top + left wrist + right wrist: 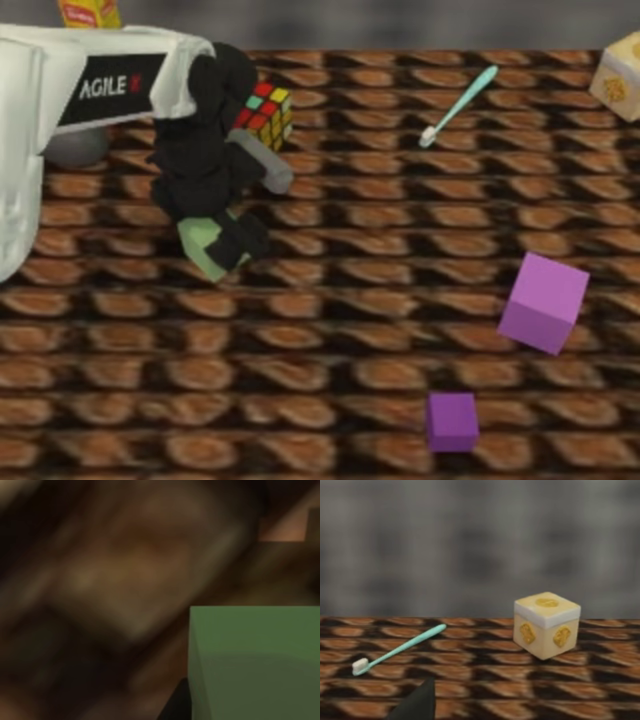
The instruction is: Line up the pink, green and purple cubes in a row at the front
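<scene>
Gripping the green cube (203, 250), my left gripper (222, 243) sits over the left part of the table (330, 330), its black fingers squeezed onto the cube's sides. From my left wrist the cube (255, 662) is a flat, dull green block that fills one corner, and all else there is a brown blur. Just behind my gripper, half hidden by my black arm, is a puzzle cube (266, 113) with small red, green and yellow squares. A grey round thing (75, 148) peeks out from under my white arm, and I cannot tell what it is. Far off to the right of my gripper lies the pink cube (544, 302), big, plain and smooth. The purple cube (452, 421) is smaller and darker, near the pink one and closer to the front edge. A thin teal toothbrush (458, 106) with a white head lies at the back. A cream box (617, 78) with yellow marks is cut off at the back right corner. A yellow thing (89, 12) is cut off at the back left. My right wrist shows the same toothbrush (397, 650) and box (547, 624), and only a dark tip of my right gripper (417, 702). The table looks like brown wavy wood.
</scene>
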Controlling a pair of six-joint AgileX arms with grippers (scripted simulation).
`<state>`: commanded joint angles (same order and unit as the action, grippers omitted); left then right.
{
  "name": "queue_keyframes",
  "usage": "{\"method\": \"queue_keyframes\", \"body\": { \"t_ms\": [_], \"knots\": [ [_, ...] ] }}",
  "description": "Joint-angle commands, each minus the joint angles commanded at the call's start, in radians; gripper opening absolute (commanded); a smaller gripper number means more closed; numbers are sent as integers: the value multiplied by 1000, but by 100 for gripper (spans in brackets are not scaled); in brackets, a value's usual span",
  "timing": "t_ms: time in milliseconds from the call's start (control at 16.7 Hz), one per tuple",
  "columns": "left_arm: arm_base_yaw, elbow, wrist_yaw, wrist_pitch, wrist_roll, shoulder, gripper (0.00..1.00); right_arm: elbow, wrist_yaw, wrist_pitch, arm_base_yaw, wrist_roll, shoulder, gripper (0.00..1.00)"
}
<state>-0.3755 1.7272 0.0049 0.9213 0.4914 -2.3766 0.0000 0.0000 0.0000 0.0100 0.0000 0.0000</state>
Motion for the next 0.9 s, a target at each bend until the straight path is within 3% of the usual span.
{"method": "queue_keyframes", "body": {
  "t_ms": [120, 180, 900],
  "knots": [
    [0, 0, 0, 0, 0, 0, 2, 0, 0, 0, 0, 0, 0, 100],
    [0, 0, 0, 0, 0, 0, 0, 0, 0, 0, 0, 0, 0, 100],
    [4, 57, 8, 83, -2, 45, 0, 0, 0, 0, 0, 0, 0, 100]
  ]
}}
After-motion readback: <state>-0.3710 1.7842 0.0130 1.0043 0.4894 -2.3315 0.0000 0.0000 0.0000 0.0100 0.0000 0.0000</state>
